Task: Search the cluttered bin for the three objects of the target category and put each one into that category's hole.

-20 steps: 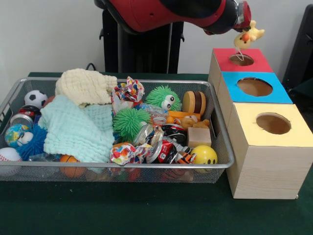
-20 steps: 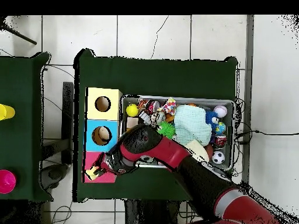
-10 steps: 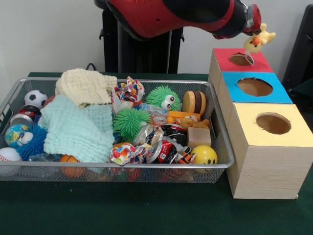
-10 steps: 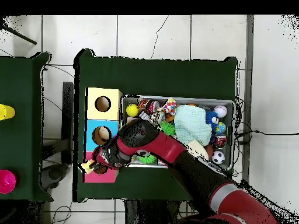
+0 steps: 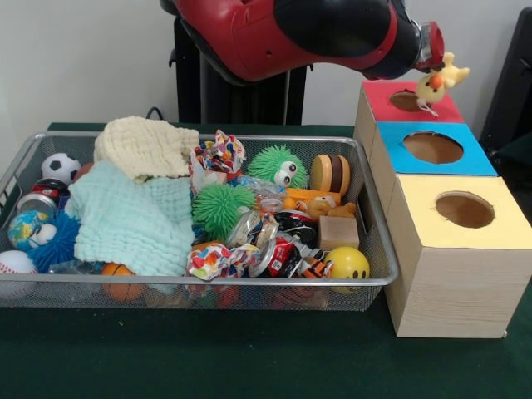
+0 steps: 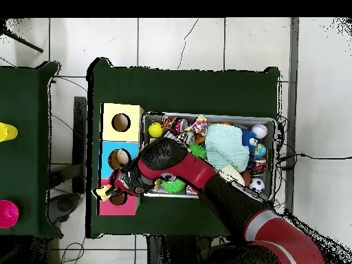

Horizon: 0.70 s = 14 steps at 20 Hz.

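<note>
A small yellow plush duck point(image 5: 439, 81) with an orange beak hangs beside the round hole point(image 5: 407, 100) of the red-topped box point(image 5: 442, 109). My gripper point(image 5: 431, 63) is shut on it at the tip of the red and black arm. A thin white loop dangles from the toy onto the red top. In the overhead view the duck point(image 6: 103, 193) sits at the outer edge of the red box point(image 6: 117, 207), with the gripper point(image 6: 115, 190) above the hole. The arm leaves most of the gripper's body in view.
A blue-topped box point(image 5: 470, 158) and a yellow-topped box point(image 5: 507, 226), each with a hole, stand in line with the red one. The wire bin point(image 5: 208, 281) beside them holds cloths point(image 5: 125, 220), spiky green balls point(image 5: 220, 208), a smiley ball point(image 5: 347, 263), a wooden block point(image 5: 338, 232) and wrappers.
The arm carried the duck to the right across the red box's hole, then a little lower. Nothing in the bin has moved.
</note>
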{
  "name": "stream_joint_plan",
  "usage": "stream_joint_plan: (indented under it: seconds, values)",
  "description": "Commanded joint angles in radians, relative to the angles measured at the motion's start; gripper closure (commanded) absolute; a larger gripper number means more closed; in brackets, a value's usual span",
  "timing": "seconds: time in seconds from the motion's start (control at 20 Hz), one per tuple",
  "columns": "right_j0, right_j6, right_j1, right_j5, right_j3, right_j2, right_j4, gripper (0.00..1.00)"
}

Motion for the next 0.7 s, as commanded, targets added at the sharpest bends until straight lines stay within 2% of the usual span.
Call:
stream_joint_plan:
  seconds: [0.05,0.3,0.7]
  values:
    - [-0.018,-0.028,0.039,0.076,-0.148,-0.030,-0.092,1.00]
    - [-0.010,0.017,0.041,0.139,-0.158,-0.043,-0.125,1.00]
    - [-0.006,0.052,0.027,0.147,-0.122,-0.041,-0.121,1.00]
